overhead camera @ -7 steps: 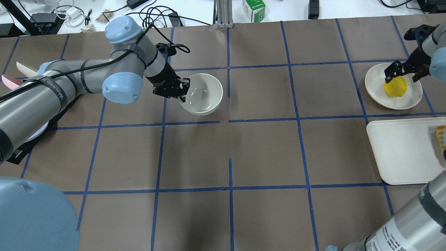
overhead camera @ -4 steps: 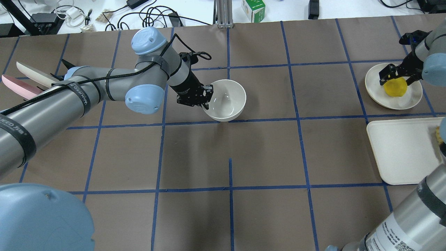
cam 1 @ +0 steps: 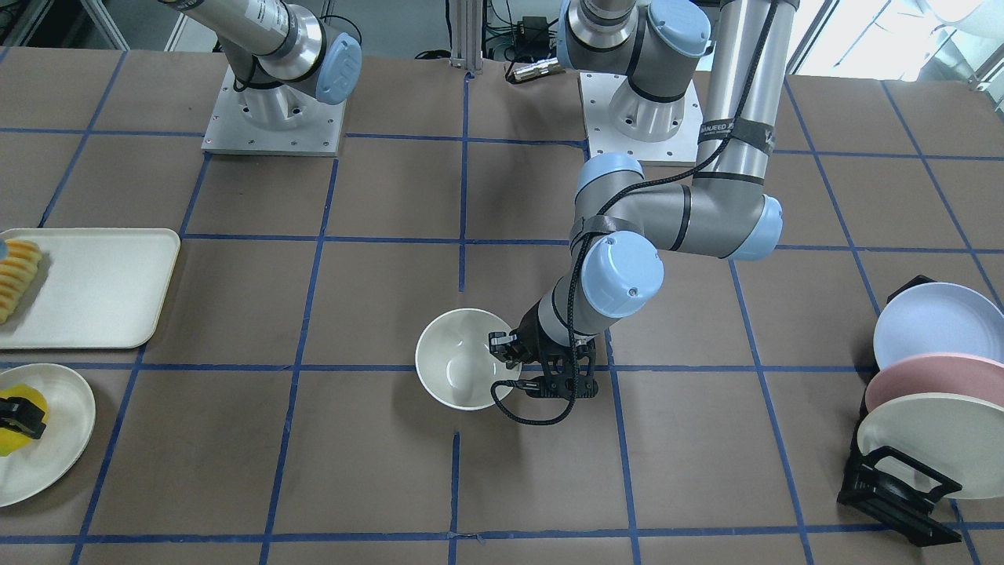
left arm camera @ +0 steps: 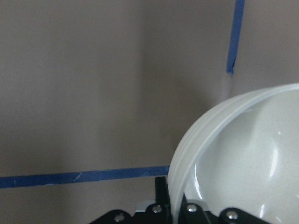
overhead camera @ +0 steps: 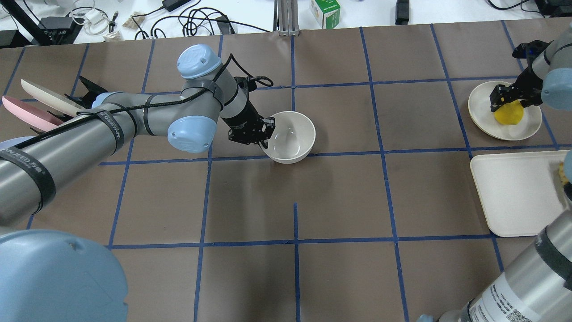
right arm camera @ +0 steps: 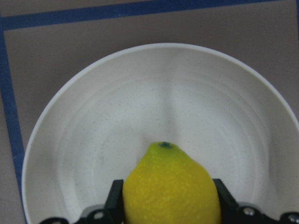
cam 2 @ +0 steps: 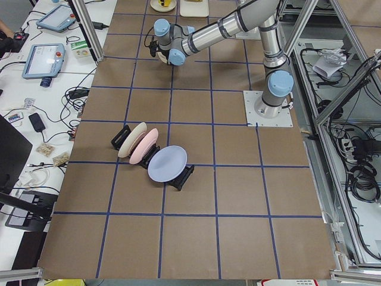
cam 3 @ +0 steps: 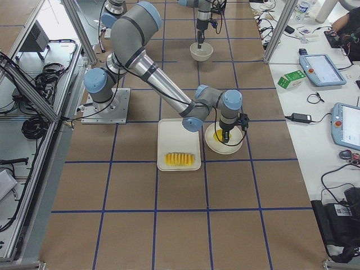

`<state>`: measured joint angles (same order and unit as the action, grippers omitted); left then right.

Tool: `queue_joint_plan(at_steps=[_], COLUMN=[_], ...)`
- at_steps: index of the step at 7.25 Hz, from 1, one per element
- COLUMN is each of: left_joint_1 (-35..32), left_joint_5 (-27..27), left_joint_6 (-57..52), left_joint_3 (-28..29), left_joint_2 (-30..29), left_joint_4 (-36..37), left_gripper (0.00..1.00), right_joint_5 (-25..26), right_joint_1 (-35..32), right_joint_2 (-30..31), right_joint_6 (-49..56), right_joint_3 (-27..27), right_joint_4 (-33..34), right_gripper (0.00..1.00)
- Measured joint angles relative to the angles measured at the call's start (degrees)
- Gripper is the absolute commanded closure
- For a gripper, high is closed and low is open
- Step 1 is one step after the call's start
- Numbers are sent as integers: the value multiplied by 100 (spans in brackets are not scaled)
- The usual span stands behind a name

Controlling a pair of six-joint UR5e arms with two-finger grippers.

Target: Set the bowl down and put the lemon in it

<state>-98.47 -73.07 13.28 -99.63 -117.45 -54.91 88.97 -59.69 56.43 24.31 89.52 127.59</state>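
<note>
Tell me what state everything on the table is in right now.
bowl, upright, empty, rim pinched
left claw, shut on the bowl's rim
lemon, on the shallow plate, clamped
right claw, shut on the lemon
tray, fruit slices along one edge
rack, three dishes standing on edge

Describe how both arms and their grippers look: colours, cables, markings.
Both arms are silver-grey tubes with pale blue rounded joint caps. The left arm wears black straps with white lettering, and a black cable runs along it, looping at the wrist. The right arm carries a black band and a white printed label. The left gripper and right gripper are black and two-fingered.
</note>
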Motion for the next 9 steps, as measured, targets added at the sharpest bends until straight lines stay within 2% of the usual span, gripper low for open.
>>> queue_joint_plan(at_steps=[1, 2, 4, 5, 7, 9], left_joint_1=[-9, -11, 48, 119, 372, 666], left_joint_5=[14, -1, -221, -542, -1244, -1417], left_joint_6=[177, 370, 403, 44, -1061, -1396], left_joint_3=[-7, 15, 346, 636, 1065, 1356], left_joint_2=[-41, -48, 131, 267, 691, 1292], left_joint_4=[6, 14, -194, -580, -1428, -2378], left_gripper=[20, 12, 8, 3, 0, 0], right_joint_5=[7, -13, -21, 1, 5, -45], right_joint_1=[-17, -74, -653, -1126, -2230, -3368], right_joint_2=[256, 592, 1252, 1534, 1865, 1857], right_joint_6=[-51, -266, -932, -1322, -2098, -2984], right_joint_3=[5, 12, 17, 17, 26, 56], right_joint_4=[-293, -737, -1583, -1901, -2162, -2096], right_gripper=[100, 100, 100, 100, 100, 100])
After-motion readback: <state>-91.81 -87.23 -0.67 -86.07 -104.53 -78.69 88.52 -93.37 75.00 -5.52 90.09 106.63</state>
